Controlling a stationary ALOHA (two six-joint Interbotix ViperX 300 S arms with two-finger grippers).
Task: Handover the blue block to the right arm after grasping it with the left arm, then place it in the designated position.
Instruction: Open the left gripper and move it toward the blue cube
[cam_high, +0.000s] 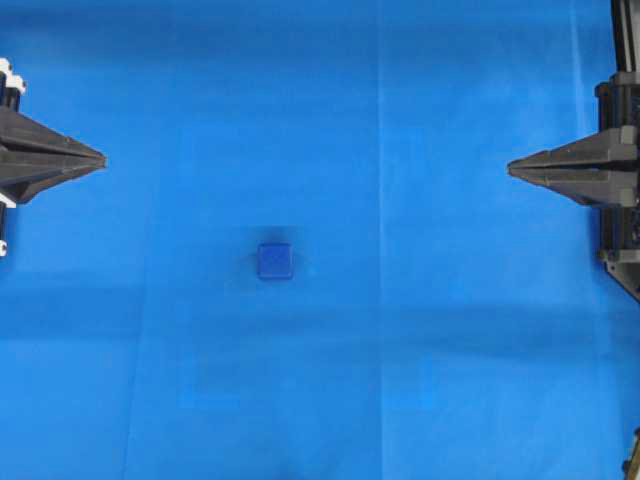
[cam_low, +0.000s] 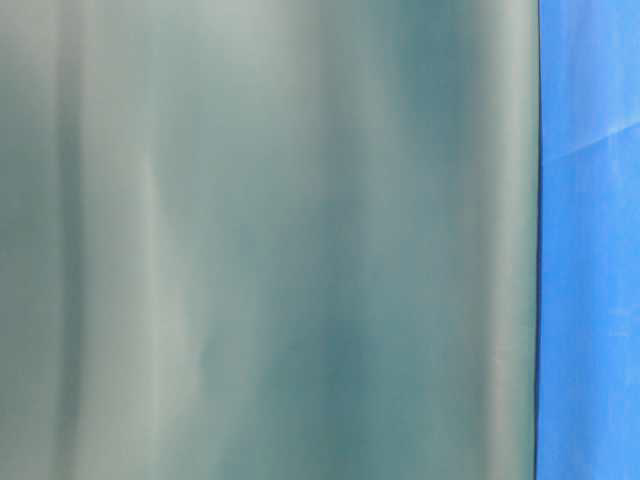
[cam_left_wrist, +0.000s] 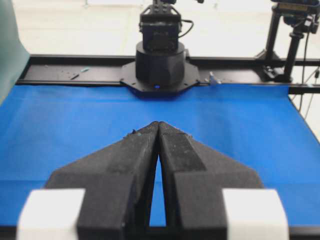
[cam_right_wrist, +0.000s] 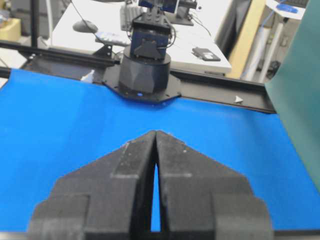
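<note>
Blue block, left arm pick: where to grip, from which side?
Come straight down on the blue block and pinch two opposite side faces. It sits flat and alone on the blue cloth, seemingly narrower than the jaw span. The left end effector is shut and must open first.

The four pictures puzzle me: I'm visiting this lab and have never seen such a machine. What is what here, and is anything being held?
The overhead view shows two robot arms facing each other across a blue cloth. The left gripper has white brackets; the right gripper is all black. Both are shut and hold nothing. The blue block lies on the cloth between them, untouched. Two pictures come from cameras on the wrists, each looking along its own closed fingers toward the opposite arm's base. The table-level view is mostly blocked by a greenish sheet.
</note>
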